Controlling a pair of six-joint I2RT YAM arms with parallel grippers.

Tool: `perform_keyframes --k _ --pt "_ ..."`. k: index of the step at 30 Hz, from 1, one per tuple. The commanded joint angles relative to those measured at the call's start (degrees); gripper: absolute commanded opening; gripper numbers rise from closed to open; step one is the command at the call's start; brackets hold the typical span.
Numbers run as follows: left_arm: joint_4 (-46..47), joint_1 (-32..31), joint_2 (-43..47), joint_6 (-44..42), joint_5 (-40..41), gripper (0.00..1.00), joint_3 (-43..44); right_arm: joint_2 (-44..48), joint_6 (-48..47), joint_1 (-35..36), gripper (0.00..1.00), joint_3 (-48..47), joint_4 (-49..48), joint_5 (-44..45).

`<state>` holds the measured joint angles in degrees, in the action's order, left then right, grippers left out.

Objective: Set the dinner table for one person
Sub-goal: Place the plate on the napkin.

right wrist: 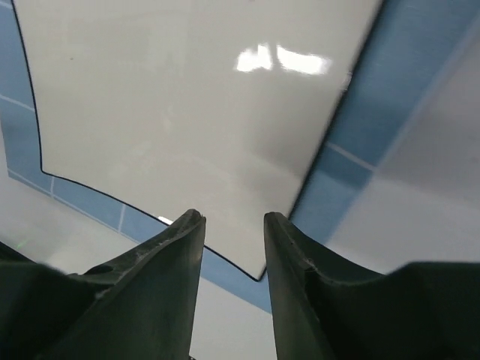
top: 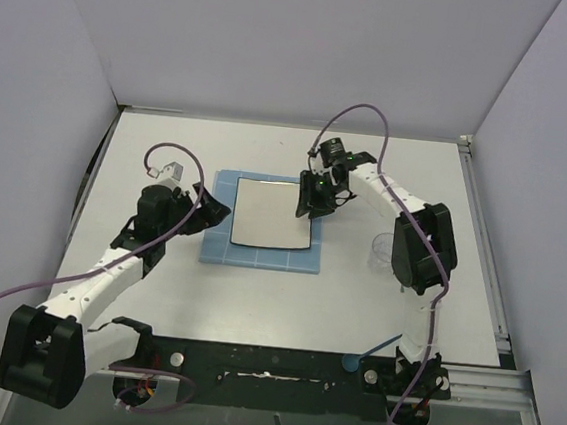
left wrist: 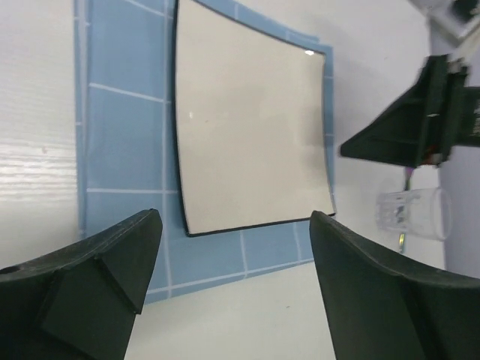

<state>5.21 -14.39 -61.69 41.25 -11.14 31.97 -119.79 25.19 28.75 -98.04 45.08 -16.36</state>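
Observation:
The dinner table [top: 255,300] is a matte-white top. On it lies a blue grid placemat [top: 218,236], and a square white plate with a dark rim [top: 273,215] rests on the mat. My left gripper [top: 218,211] hovers open by the mat's left edge, holding nothing. In its wrist view the left gripper [left wrist: 234,225] frames the plate [left wrist: 251,127] and placemat [left wrist: 124,142]. My right gripper [top: 306,207] is over the plate's right side. In its own view the right gripper [right wrist: 234,217] has its jaws a little apart above the plate's corner [right wrist: 187,112], nothing between them.
A clear drinking glass [top: 383,250] stands upright on the table right of the placemat, close to the right arm's elbow; the same glass [left wrist: 414,214] shows in the left wrist view. White walls enclose the table on the far, left and right sides.

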Motion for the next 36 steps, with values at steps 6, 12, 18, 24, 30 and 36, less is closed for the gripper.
perform_keyframes --k 6,12,18,24,30,36 --pt "-7.70 2.05 -6.87 -8.49 1.87 0.97 6.07 9.04 -3.76 -6.98 0.36 6.25 -1.60 -3.87" --pt "-4.17 3.46 -9.74 -7.62 -0.31 0.97 5.30 7.83 -2.01 -6.41 0.27 7.84 -3.60 -4.44" --pt "-2.38 4.18 -12.12 -6.97 -1.96 0.97 5.30 7.16 -1.51 -4.82 0.24 9.64 -5.02 -3.92" --pt "-1.54 4.37 -12.97 -6.41 -3.44 0.97 5.29 6.83 -1.11 -4.74 0.25 13.39 -7.27 -3.91" --pt "-2.70 4.98 -12.41 -6.80 -3.50 0.97 5.82 4.92 -0.90 -4.66 0.27 14.43 -9.00 -5.30" --pt "-2.66 5.08 -12.63 -6.52 -3.29 0.97 5.57 3.00 -0.23 -3.57 0.27 13.92 -10.18 -6.08"
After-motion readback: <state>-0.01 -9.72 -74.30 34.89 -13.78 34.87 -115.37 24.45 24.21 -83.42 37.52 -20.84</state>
